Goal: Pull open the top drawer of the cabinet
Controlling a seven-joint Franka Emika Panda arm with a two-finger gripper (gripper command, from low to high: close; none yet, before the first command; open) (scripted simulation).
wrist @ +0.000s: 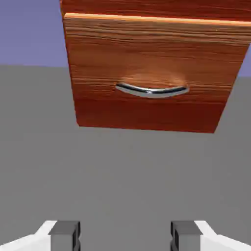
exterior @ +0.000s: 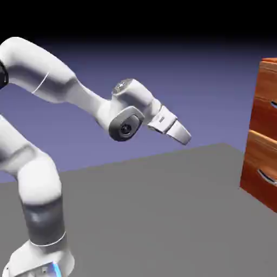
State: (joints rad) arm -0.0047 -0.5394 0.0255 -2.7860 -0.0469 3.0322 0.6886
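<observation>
The exterior view looks from beside the arm, toward the cabinet at right. The hand view faces the same cabinet, looking downward; both include its lower front.

The big white arm comes up from the bottom left of the exterior view. It bends, then goes across to the right. Its wrist is round and fat, with a dark round spot on the side. The hand tips down and points to the right. In the hand view, the gripper is open, with its two little grey fingertips wide apart and nothing between them. A bit of blue shines low on the arm.
</observation>
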